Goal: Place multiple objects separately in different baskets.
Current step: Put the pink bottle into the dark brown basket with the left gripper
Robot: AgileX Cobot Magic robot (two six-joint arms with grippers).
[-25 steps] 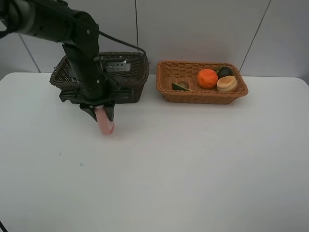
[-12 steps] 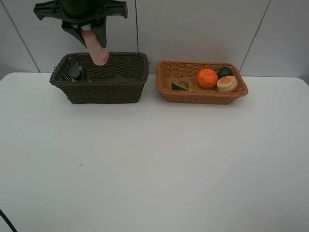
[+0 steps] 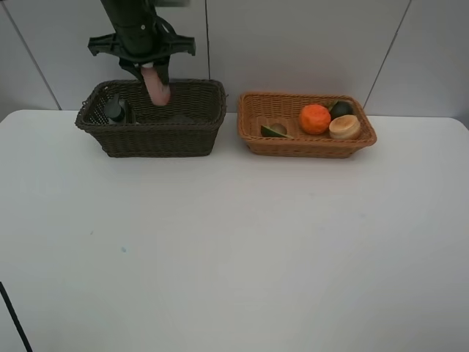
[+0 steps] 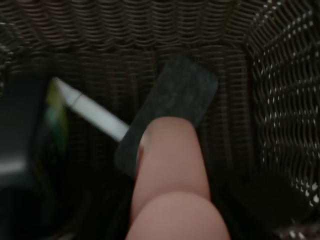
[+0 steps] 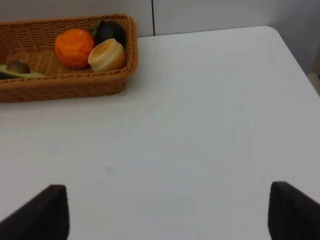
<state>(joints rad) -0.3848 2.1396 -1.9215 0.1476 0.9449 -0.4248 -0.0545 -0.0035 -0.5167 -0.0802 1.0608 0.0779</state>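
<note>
No writing, brand, number or sign can be read in any view. The dark-green bottle (image 4: 52, 120) in the dark basket (image 3: 150, 136) carries a yellow-green patch that may be a label, but it is too blurred to make out any letters.

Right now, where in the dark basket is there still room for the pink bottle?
The left pincer holds the pink bottle over the dark brown wicker basket. Under it, it's crowded: the black eraser block, white marker and dark-green pump bottle. Bare weave shows between the eraser and the mesh side wall.
</note>
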